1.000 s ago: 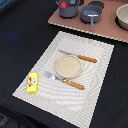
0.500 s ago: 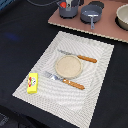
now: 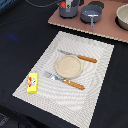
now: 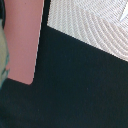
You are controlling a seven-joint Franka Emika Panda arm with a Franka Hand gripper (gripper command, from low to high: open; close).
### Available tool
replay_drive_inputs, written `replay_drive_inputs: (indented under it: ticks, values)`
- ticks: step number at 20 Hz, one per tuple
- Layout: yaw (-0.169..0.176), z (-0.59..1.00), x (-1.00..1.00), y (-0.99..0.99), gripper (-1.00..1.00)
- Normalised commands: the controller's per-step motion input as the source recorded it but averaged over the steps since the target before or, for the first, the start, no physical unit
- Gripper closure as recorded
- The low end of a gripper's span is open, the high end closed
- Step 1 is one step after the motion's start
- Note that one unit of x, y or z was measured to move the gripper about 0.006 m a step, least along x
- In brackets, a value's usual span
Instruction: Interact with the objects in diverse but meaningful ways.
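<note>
**Blind Descent Risk: Fingers Barely Seen, Targets Crowded at the Far Edge**

Nearest, on the near corner of the white woven placemat (image 3: 92,97) towards the exterior view's left: yellow rectangular toy block (image 3: 32,82), lying flat close to the mat's edge. Could easily be nudged off the mat onto the black cloth (image 3: 20,30) by a grasp that lands off-centre.

Mid-mat: orange-handled fork (image 3: 65,80), tan round plate (image 3: 68,66) and orange-handled knife (image 3: 77,56), packed close, the fork and knife on either side of the plate. Likely to be scattered by any low sweep across the mat's middle.

Beyond the mat's far edge, on a pinkish-brown board (image 3: 107,31): dark grey pot (image 3: 91,14) with a handle pointing back towards the mat, a grey pot with a red item (image 3: 67,7) inside, and a pale bowl (image 3: 122,17) at the frame's edge. Crowded enough for a reach for the pot to knock a neighbour.

In the wrist view, only the board's corner (image 4: 22,40), the cloth (image 4: 75,90), a corner of the mat (image 4: 95,25), the knife's tip and, at the left edge, part of a finger. Too little of the fingers visible in either view, so cannot tell whether spread or closed. Chief hazard, as a judgement: a descent over the bare cloth between mat and board, grabbing nothing or catching the mat's edge.
</note>
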Motion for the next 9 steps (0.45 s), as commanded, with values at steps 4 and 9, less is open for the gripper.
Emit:
replay_drive_inputs:
  ticks: [4,9]
  values:
    - [0.000,0.00,0.00,0.00,-1.00]
    - [0.000,0.00,0.00,0.00,-1.00]
